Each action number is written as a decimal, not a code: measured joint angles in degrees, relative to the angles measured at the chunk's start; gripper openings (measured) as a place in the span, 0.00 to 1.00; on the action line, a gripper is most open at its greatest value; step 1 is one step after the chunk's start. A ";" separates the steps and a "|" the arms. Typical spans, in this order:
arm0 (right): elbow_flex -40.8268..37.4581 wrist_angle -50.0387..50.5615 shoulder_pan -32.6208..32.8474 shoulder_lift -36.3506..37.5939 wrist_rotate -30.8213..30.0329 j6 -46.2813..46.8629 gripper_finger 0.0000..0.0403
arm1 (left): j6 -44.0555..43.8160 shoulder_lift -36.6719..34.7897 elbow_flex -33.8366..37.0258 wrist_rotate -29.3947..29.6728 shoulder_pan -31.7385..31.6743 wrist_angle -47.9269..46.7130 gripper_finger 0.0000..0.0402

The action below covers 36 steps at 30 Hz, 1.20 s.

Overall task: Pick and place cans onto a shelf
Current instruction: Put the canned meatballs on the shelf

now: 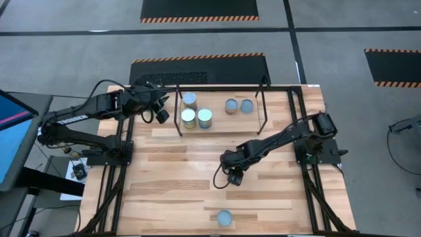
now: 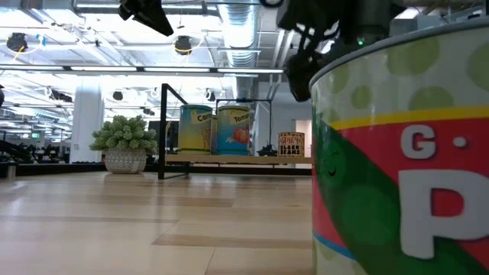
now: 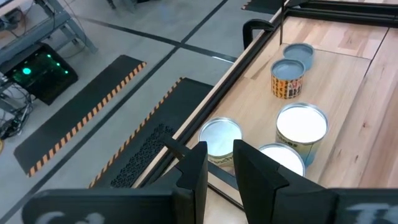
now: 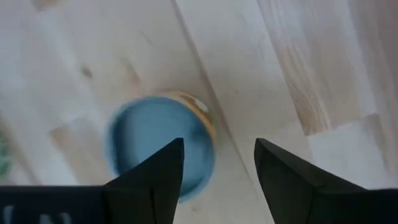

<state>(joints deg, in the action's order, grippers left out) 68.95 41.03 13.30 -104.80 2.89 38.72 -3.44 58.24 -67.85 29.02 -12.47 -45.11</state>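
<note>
1. At the far left of the bench (image 1: 171, 171), the left gripper (image 1: 162, 115) is hanging just beside the left end of the shelf (image 1: 263, 125), its fingers (image 3: 194, 171) nearly pressed together with only a thin gap and nothing between them.
2. Just right of that gripper, three cans are standing on the shelf's left part: one can (image 1: 189, 100) at the far side, and two cans (image 1: 197, 118) touching side by side nearer.
3. Farther right on the shelf, a labelled can (image 1: 231, 106) and a bluish-topped can (image 1: 247, 105) are sitting next to each other near the far rail.
4. Toward the middle of the bench, the right gripper (image 1: 231, 178) is hovering above the wood with its fingers (image 4: 152, 171) spread apart, holding nothing.
5. Below the right gripper in its wrist view, a blue-topped can (image 4: 158, 146) is standing on the bench, showing partly between the spread fingers and partly behind one of them.
6. At the near edge of the bench, roughly below the right gripper in the high view, another lone can (image 1: 224, 218) is standing well apart from the shelf.
7. Across the low view, a potted plant (image 2: 124, 143) is sitting left of the shelf, and a large can (image 2: 401, 153) is filling the right side close to the camera.
</note>
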 joint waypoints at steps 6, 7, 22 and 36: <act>0.87 -1.71 -0.02 -4.64 2.23 0.84 0.53 | 1.15 -0.02 0.00 0.02 0.00 0.00 0.17; 1.04 -1.69 -0.04 -5.06 2.68 1.58 0.53 | 1.26 -0.01 0.00 0.02 0.00 -0.06 0.17; 8.69 7.03 -5.76 -6.53 1.17 -1.55 0.04 | 3.26 0.00 0.00 -0.10 0.00 0.00 0.17; 28.19 45.23 -19.25 -0.01 -22.01 -27.42 0.02 | 2.93 0.00 0.00 0.28 0.00 0.03 0.17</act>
<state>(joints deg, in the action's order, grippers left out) 97.14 86.25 -5.95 -104.81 -19.12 11.30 -0.51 58.24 -67.85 29.29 -12.47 -45.08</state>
